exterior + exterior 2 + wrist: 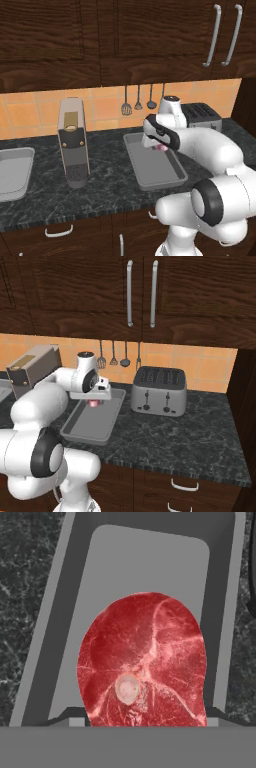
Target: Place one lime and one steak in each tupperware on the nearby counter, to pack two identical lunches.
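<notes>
hand gripping steak, poised above tray on counter. released from this height, could bounce or tip onto rim; no lime in tray yet.

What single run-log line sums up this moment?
phase: steak placement | gripper: shut on steak, above tupperware | tray floor: bare where seen | second tupperware: far left on counter | lime: unseen
</notes>
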You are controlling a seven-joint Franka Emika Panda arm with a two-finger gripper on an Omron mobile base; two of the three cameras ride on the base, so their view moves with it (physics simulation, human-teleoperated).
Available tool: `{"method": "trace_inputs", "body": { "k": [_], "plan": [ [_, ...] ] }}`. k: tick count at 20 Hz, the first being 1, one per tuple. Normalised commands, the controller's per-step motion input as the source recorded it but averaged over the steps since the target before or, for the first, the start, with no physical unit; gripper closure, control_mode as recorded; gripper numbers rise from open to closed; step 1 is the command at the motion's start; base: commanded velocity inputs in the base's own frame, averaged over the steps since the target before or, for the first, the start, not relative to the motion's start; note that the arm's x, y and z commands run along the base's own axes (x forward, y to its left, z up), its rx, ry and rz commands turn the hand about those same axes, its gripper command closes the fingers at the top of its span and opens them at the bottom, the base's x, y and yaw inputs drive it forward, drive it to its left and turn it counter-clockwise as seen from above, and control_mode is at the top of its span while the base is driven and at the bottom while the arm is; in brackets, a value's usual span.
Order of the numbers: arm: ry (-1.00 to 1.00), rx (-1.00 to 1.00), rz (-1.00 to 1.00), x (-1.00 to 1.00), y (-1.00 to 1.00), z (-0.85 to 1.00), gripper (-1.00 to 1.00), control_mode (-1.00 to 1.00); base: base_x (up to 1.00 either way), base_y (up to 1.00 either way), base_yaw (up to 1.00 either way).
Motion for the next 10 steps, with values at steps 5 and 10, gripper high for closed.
{"method": "trace_inputs", "body": {
  "k": [5, 10],
  "plan": [
    [0.00, 0.00, 0.00, 0.28, -0.12, -0.62, 1.00, -1.00, 0.00, 0.00, 0.00],
    [0.01, -0.02, -0.07, 0.22, -0.10, -0.75, 1.00, -1.00, 0.00, 0.00, 0.00]
  ]
}}
